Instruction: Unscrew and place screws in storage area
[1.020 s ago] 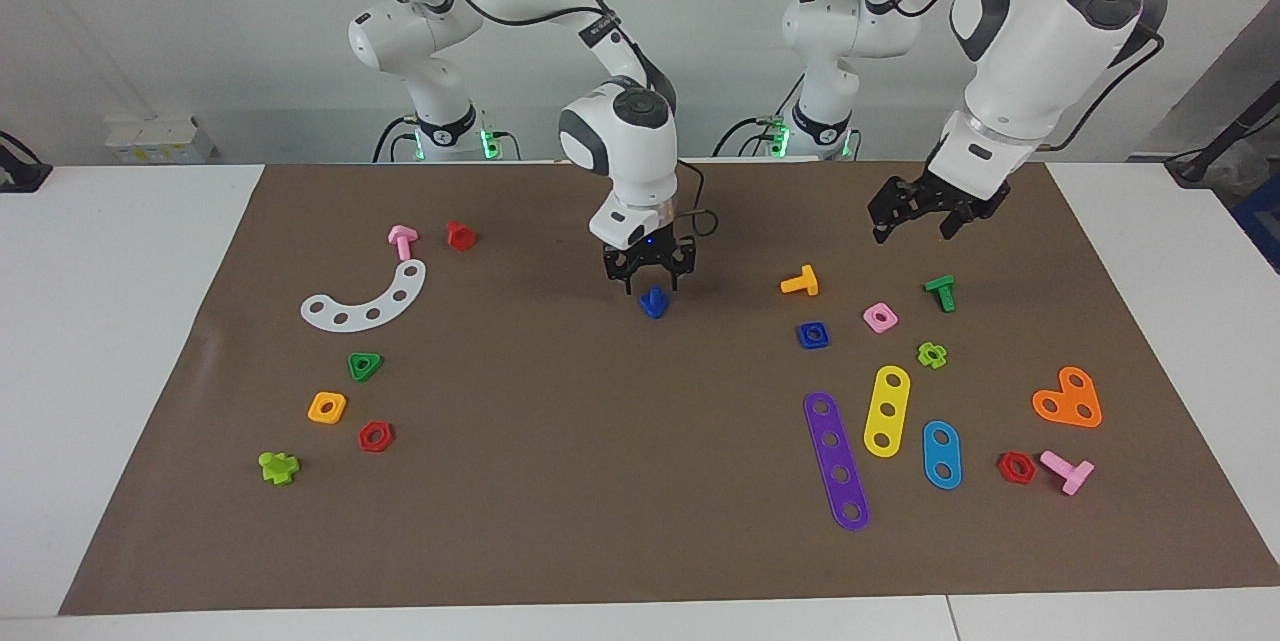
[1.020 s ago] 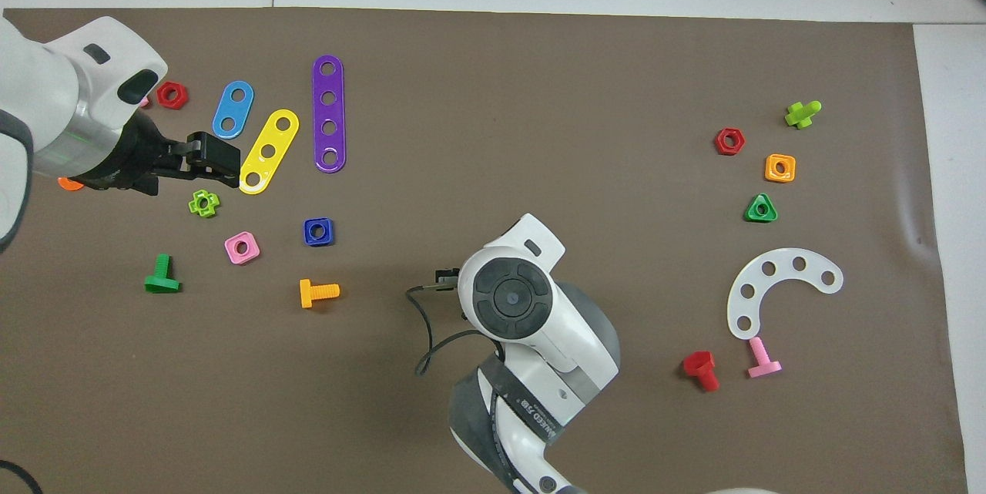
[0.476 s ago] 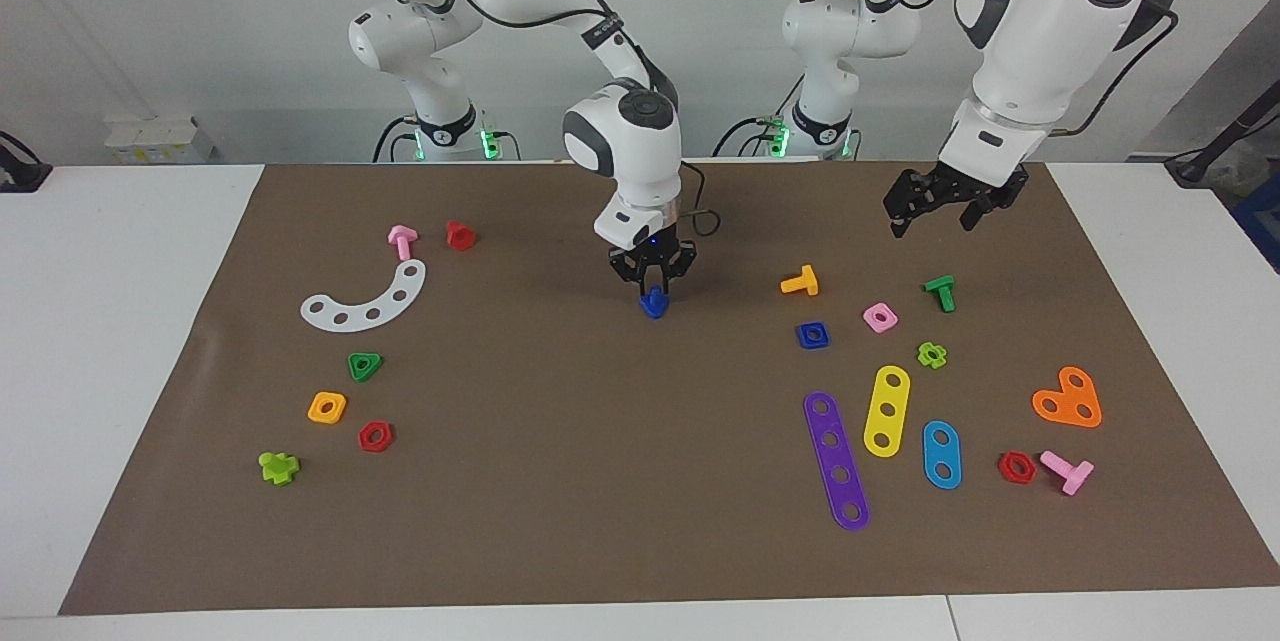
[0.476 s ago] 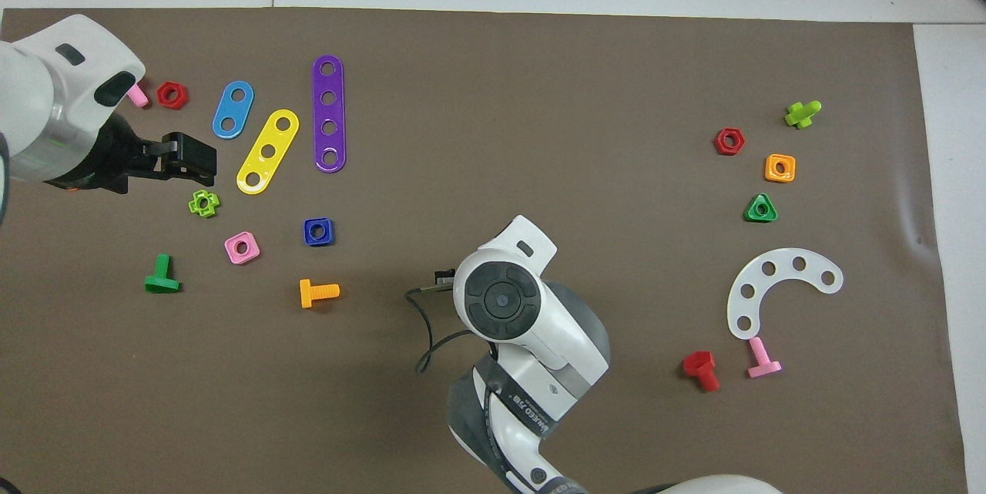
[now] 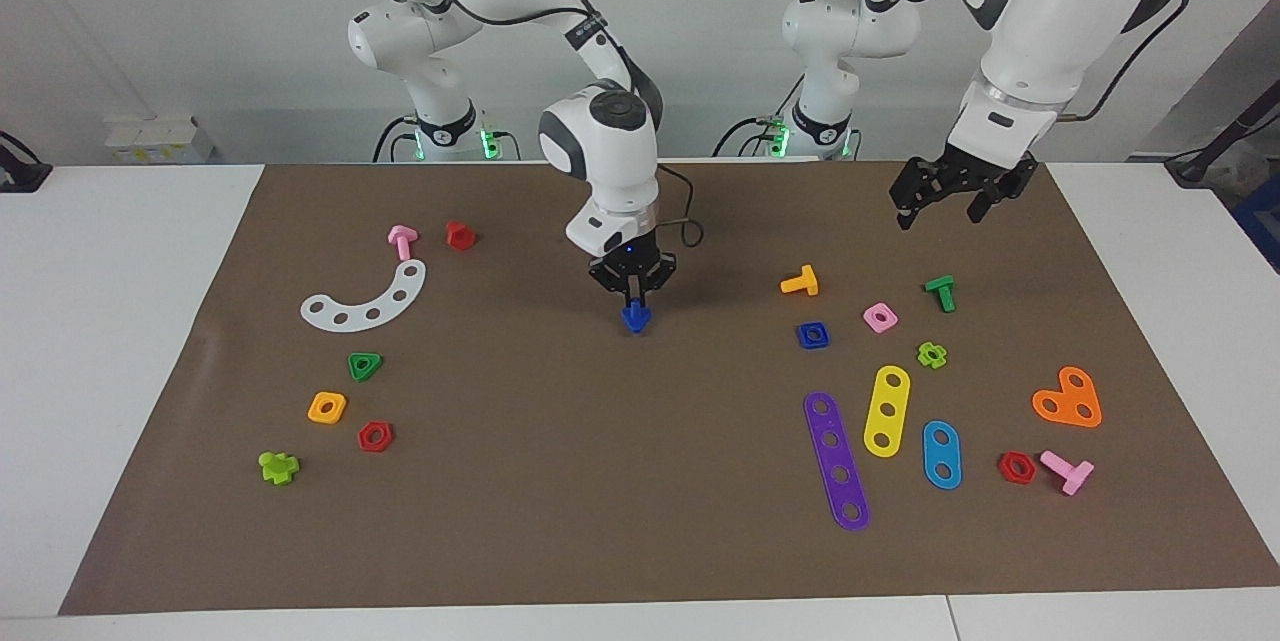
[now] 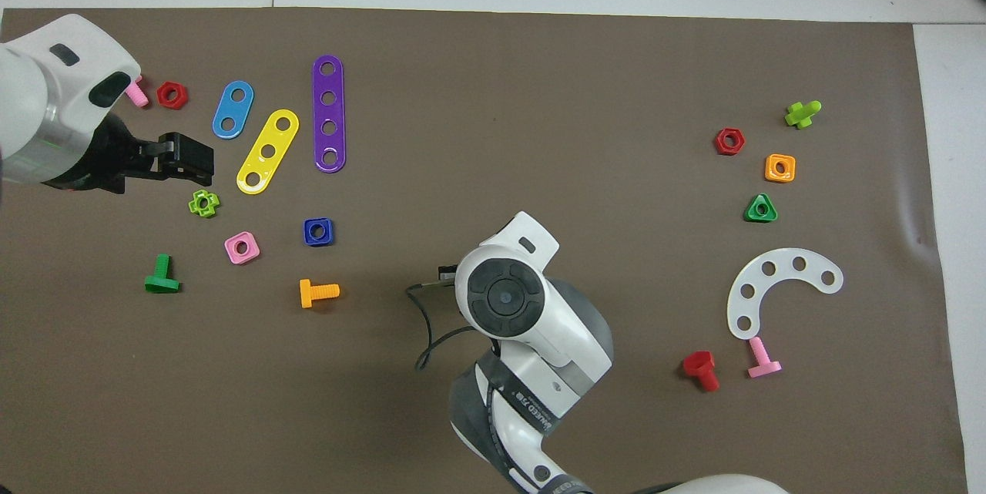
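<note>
Right end effector [image 5: 633,299] is pinched shut on the blue screw [image 5: 635,318], w/ the fingers on the short shaft and the triangle head pointing down. Screw hangs at the tips, low over the bare middle of the brown paper [image 5: 620,481], toward the right arm's end from the blue square nut [image 5: 812,335]; can't tell if it touches the paper or is just above it.

Screw looks like small hard plastic, so prob very light and stiff, not easy to break. Smooth plastic can slip or twist in the fingers, and the shaft is stubby, so not much to hold. Best hold, I think, is across the shaft close to the head, or on the head's flat sides.

Left end effector [image 5: 945,206] waits up in the air over the paper near the green screw [image 5: 940,292]; its fingers look spread apart, holding nothing.

Facing view shows the screw and the pinch. Overhead view does not: the right arm's big wrist [image 6: 504,297] hides both. Overhead view shows the gaps between parts better, e.g. blue square nut beside the pink nut [image 6: 242,248].
</note>
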